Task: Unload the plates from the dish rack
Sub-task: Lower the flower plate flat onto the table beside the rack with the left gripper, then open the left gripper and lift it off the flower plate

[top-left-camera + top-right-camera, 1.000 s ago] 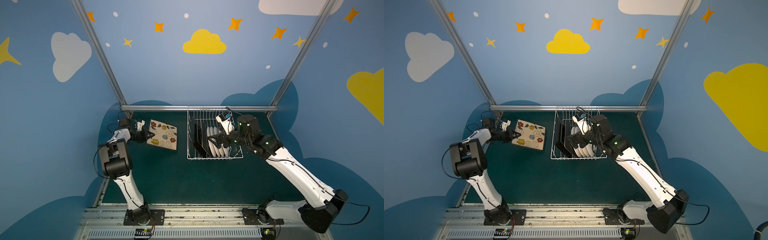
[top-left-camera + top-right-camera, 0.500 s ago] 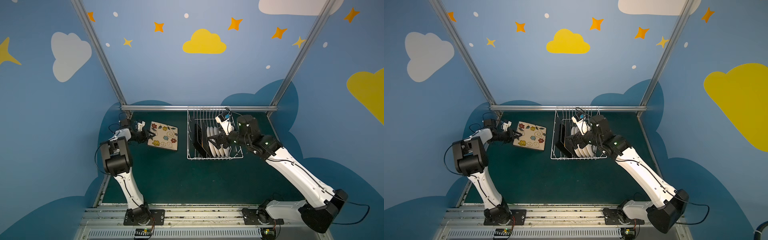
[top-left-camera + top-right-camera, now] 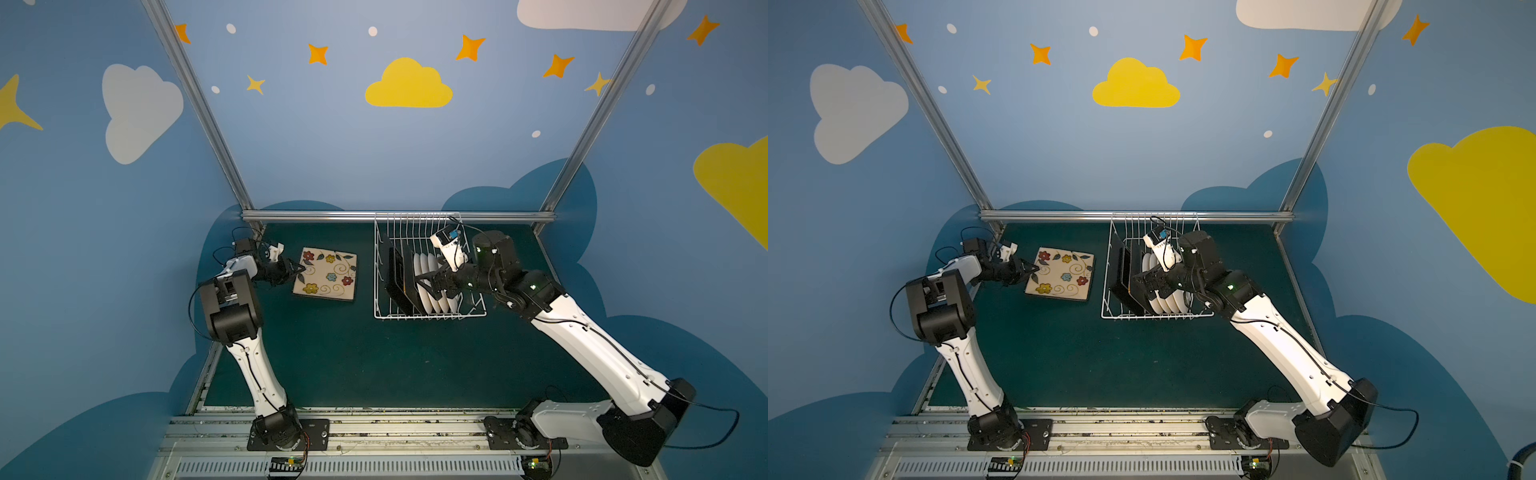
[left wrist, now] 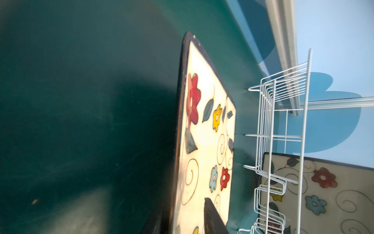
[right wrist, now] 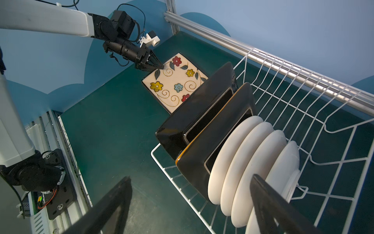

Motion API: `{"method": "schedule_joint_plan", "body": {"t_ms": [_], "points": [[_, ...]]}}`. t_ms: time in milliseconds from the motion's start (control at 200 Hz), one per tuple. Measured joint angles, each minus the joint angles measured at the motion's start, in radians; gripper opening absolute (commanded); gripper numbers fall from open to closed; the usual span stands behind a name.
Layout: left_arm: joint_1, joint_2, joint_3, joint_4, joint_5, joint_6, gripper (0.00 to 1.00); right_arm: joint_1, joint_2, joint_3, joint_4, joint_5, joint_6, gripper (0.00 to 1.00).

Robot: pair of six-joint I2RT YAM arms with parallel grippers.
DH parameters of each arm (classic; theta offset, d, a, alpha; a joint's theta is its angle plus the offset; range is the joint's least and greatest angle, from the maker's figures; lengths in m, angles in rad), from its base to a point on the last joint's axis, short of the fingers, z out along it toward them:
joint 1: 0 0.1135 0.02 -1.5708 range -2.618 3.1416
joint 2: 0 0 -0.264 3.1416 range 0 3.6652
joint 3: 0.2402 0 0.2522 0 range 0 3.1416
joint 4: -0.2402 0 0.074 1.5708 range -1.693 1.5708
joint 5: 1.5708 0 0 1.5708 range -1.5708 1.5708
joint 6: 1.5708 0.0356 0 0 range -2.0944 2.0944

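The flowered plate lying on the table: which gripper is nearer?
Left. The left gripper is at the edge of the flowered plate; the right gripper hovers over the dish rack, by the standing plates.

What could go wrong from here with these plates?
1. The left gripper straddles the rim of the flowered plate; pulling away could drag it.
2. The right gripper, wide open, hovers over the packed dish rack; closing might catch two black plates or knock the white plates.

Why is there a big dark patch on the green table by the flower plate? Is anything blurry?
Left wrist view: the dark patch is a soft shadow on the table beside the flowered plate. Right wrist view: the fingers near the lens are blurry; the white plates look sharp.
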Motion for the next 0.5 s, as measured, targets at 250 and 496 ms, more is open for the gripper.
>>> {"method": "schedule_joint_plan", "body": {"t_ms": [250, 496], "points": [[0.005, 0.022, 0.002, -0.026, -0.039, 0.007, 0.37, 0.001, 0.001, 0.003, -0.008, 0.003, 0.0, 0.91], [0.009, 0.022, 0.005, -0.032, -0.068, 0.007, 0.42, 0.009, 0.005, 0.003, -0.011, 0.014, 0.0, 0.91]]}}
